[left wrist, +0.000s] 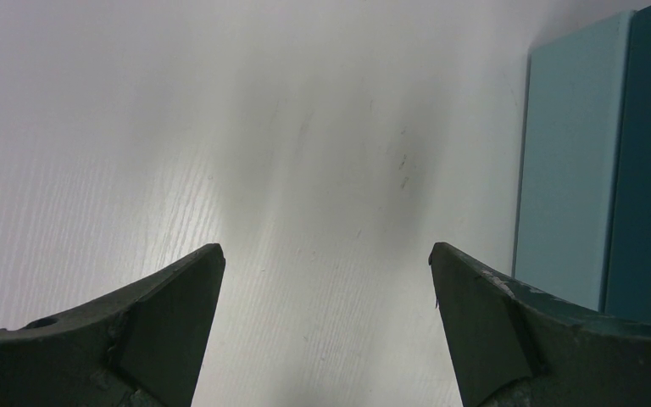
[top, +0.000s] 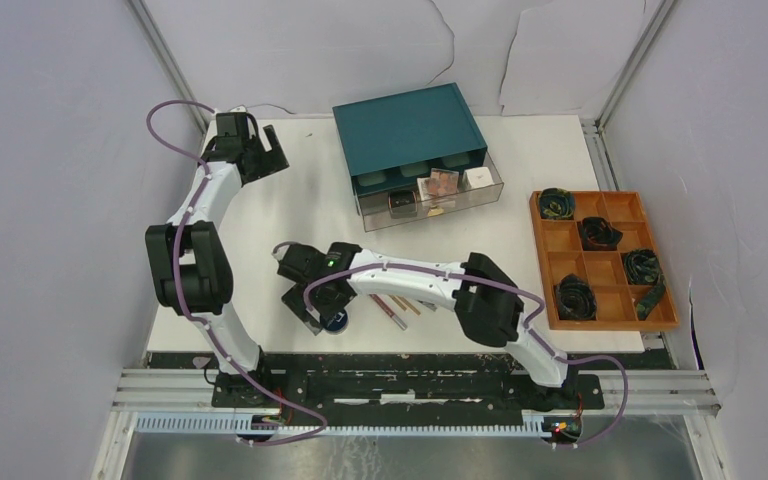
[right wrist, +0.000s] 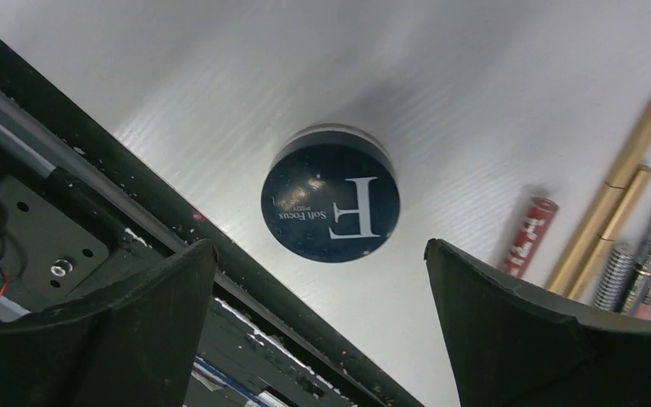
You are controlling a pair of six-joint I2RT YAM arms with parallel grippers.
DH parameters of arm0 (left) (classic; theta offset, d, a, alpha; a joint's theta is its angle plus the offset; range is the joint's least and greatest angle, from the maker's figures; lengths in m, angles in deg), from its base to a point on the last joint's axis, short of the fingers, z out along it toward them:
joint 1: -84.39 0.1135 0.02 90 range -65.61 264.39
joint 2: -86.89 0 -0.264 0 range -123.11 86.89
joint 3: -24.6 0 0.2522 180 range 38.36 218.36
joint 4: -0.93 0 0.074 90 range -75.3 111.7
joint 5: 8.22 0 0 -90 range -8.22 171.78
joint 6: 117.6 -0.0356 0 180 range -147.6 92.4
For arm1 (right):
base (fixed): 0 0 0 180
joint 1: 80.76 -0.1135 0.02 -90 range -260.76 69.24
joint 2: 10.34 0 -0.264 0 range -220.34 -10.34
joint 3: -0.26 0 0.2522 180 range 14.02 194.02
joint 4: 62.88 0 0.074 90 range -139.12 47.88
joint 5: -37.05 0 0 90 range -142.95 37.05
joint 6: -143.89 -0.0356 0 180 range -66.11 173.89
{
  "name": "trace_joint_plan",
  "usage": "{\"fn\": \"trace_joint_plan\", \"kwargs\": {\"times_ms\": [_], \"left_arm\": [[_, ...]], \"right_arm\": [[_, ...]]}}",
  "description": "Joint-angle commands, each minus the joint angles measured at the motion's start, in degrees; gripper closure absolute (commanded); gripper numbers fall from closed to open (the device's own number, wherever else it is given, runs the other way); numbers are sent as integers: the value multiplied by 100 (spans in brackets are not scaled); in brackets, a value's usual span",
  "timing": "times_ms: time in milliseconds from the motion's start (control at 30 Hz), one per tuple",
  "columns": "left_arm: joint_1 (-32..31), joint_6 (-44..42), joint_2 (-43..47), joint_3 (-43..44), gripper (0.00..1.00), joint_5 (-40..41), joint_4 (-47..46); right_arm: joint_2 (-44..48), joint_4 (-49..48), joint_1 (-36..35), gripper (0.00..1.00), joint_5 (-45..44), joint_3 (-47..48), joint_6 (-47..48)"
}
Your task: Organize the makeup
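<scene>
White table [top: 300,210], from above: the right gripper [top: 325,312] hangs over the tin [top: 337,323] at the near edge, left of centre, with the pencils [top: 392,308] lying just to the tin's right. The left gripper [top: 265,160] waits at the far left. The teal box [top: 410,125] stands far centre, its clear drawer [top: 430,215] pulled out with compacts and a white cube inside. An orange tray [top: 605,300] of black coils sits at the right. Pale grey sheeting closes the left, right and far sides, and metal posts stand in the far corners. A metal rail carries the arm bases along the near side

Left wrist: fingers spread wide with nothing between them, over bare wood-grain surface with faint scuffs. The box's wall rises at the right

Right wrist: fingers [right wrist: 509,339] fully apart and empty, the tin [right wrist: 331,208] centred below and not touched. The tin lies close to the table's near lip, with black framing and wires beyond. An off-centre squeeze would likely push it over that lip. Its smooth, rounded lid looks apt to slide out of a shallow pinch. The pencils [right wrist: 610,212] lie near one finger's path, and a brush could set them rolling
</scene>
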Motion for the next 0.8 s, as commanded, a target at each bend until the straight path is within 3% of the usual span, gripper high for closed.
{"fn": "trace_joint_plan", "kwargs": {"times_ms": [0,633,667,767], "left_arm": [[37,43,187,-35,2,0,-204],[52,34,249,-90,2,9,-226],[55,29,245,-87,2,13,-222],[48,15,241,-77,2,25,-221]], "right_arm": [[-207,-235,-86,0,163,233,-77],[-673,-363,93,0,-307,-270,140],[-675,-366,95,3,-327,-288,148],[-659,-329,112,27,-344,-302,212]]}}
